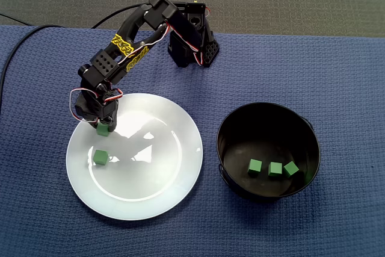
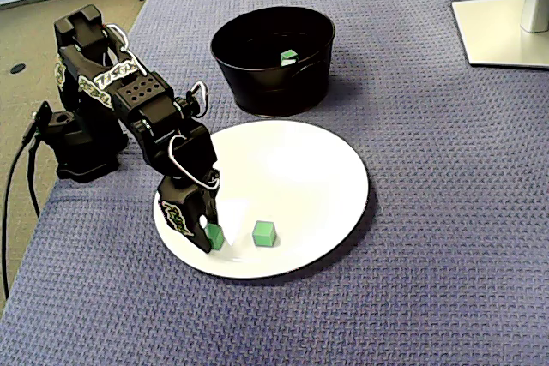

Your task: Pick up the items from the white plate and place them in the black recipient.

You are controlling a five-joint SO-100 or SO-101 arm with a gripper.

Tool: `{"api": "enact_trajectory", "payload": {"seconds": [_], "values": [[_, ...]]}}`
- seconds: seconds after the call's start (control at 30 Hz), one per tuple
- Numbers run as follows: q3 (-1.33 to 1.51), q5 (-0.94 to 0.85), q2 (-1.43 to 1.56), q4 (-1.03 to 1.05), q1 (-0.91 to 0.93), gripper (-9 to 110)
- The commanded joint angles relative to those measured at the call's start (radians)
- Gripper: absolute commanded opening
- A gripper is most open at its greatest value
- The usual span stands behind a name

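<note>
A white plate [image 1: 156, 161] lies on the blue mat on the left of a fixed view. My gripper [image 1: 103, 127] reaches down over the plate's upper left rim, its jaws closed around a small green cube [image 1: 103, 129]. In the other fixed view the same cube [image 2: 214, 236] peeks out at the tip of the gripper [image 2: 206, 233], low over the plate [image 2: 300, 177]. A second green cube [image 1: 100, 157] [image 2: 264, 232] rests loose on the plate just beside it. The black bowl [image 1: 264, 124] [image 2: 266, 92] holds three green cubes [image 1: 275, 169].
The arm's base [image 1: 192, 43] stands on the mat behind the plate, with cables trailing off to the left. A white monitor foot [image 2: 506, 27] sits at the far right of the side view. The plate and the bowl are a short gap apart.
</note>
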Motion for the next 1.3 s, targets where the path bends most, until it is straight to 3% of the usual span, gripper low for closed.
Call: {"api": "enact_trajectory", "payload": {"seconds": [0.0, 0.1, 0.33, 0.47, 0.63, 0.8, 1.0, 1.1, 1.27], "values": [[0.029, 0.020, 0.009, -0.003, 0.009, 0], [0.002, 0.080, 0.035, 0.023, 0.006, 0], [-0.373, 0.403, 0.186, 0.353, -0.025, 0], [-0.525, 0.689, 0.321, 0.365, -0.124, 0], [-0.526, 1.114, 0.563, 0.267, -0.388, 0], [-0.365, 1.434, 0.769, 0.140, -0.749, 0], [0.072, 1.727, 0.893, -0.109, -1.123, 0], [0.341, 1.833, 0.910, -0.298, -1.224, 0], [0.554, 1.905, 0.838, -0.476, -1.270, 0]]}}
